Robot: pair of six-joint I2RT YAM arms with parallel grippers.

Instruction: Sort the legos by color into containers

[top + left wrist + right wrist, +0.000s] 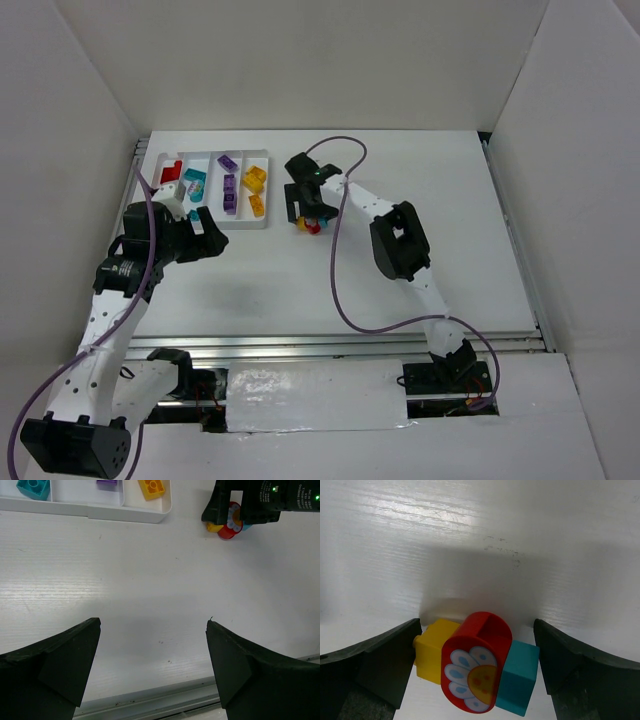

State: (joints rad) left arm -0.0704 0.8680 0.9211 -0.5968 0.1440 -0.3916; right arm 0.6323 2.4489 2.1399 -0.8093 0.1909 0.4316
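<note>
As the clustered red, yellow and teal legos (477,667) lie at three o'clock of the tray (269,190), the right gripper (476,630) straddles them, spread wide to grab. The left gripper (153,622) hangs spread at six o'clock, out of the way.

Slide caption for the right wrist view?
Open right gripper straddles a yellow, red flower-printed and teal brick cluster on the table.

The left arm (100,330) and right arm (432,292) have white links and black joint housings. The left gripper (154,625) and right gripper (477,624) are black, with broad, wedge-shaped matte fingers (55,665). A purple cable (335,270) trails behind each gripper. A green light (274,488) glows just behind the right gripper.
</note>
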